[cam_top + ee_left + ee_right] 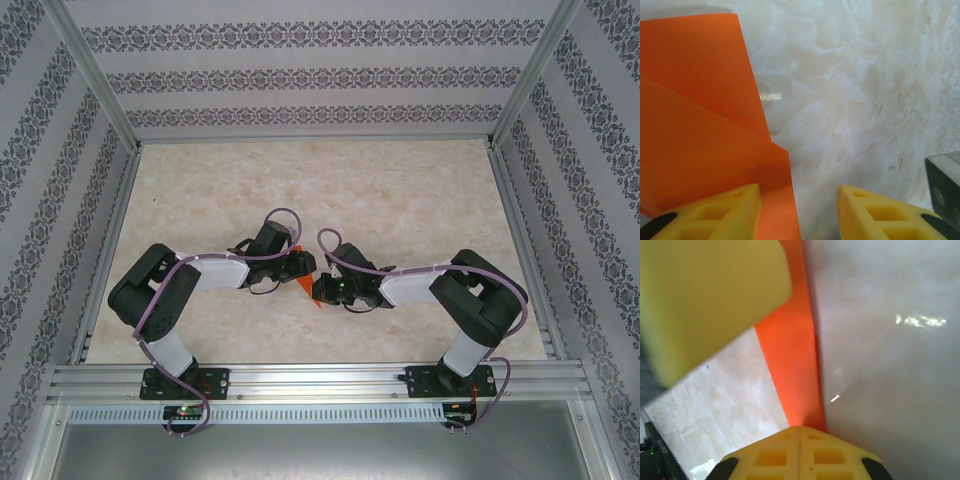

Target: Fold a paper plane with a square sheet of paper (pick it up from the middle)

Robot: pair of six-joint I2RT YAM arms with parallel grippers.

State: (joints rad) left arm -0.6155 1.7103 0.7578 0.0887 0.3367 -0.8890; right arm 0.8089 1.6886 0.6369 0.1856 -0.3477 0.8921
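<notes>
RIGHT JAWS CLAMP THE FOLD: We see the right jaws pressed fully together on a narrow strip of the orange paper (796, 370), which runs up and away from their yellow fingertips (775, 457). The left jaws stand partly apart and grip nothing. One yellow finger (715, 212) is over the paper's creased layers, the other above the bare marbled counter (855, 100). From overhead, the paper lies between the two wrists, around the counter's middle.

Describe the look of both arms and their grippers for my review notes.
Left arm and right arm: black joints, white links, purple cables looping alongside. Left gripper and right gripper carry yellow plastic fingers with square cut-out pockets and black bases.
</notes>
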